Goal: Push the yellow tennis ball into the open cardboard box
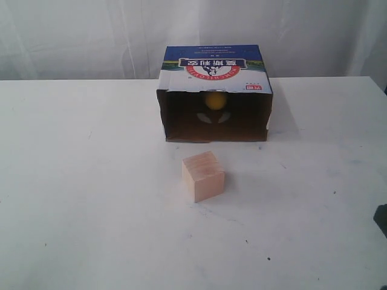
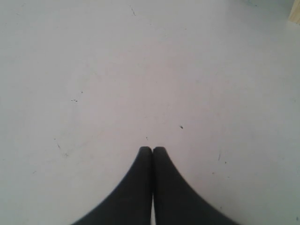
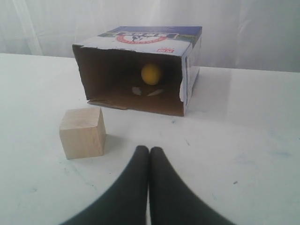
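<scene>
- Left gripper [image 2: 153, 150], left wrist view: two matte black fingers [image 2: 133, 192], a mirrored pair.
- Each finger is broad at the base and sweeps inward in a smooth concave curve to a narrow, rounded tip.
- Inner faces are straight and flat. A hairline pale seam shows between them near the base.
- Surface is plain and even in tone, with a faint soft sheen along the outer curves. Edges are slightly blurred at close range.
- Right gripper [image 3: 149, 150], right wrist view: same build, with two black fingers [image 3: 166, 197], flared bases, slim rounded tips and straight inner edges.
- Right pair reads a shade darker, and its outlines are crisper against the pale surface.
</scene>
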Available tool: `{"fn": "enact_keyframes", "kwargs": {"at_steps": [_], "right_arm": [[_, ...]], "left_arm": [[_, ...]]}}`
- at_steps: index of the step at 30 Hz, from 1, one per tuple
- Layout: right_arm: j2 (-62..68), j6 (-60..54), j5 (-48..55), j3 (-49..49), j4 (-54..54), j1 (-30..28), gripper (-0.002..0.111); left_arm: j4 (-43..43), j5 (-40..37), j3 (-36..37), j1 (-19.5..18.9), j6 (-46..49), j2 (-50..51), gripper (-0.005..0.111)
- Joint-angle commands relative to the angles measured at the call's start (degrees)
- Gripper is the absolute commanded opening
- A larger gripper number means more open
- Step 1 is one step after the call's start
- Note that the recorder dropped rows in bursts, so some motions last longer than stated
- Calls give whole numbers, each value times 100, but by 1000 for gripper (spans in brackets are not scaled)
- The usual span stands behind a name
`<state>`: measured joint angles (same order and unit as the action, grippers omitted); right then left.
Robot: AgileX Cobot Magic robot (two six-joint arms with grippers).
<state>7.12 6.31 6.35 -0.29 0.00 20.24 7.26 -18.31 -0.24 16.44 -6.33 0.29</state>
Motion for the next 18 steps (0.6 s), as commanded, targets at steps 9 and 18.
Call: {"fn": "enact_keyframes", "kwargs": {"at_steps": [9,18], "right_arm": [[-635,1,334,29,0,-43,0],[-635,-198,401,29,0,-43,0]], "left_arm": [[2,-100,24,29,13,-29,0],[2,-100,24,29,13,-29,0]]}}
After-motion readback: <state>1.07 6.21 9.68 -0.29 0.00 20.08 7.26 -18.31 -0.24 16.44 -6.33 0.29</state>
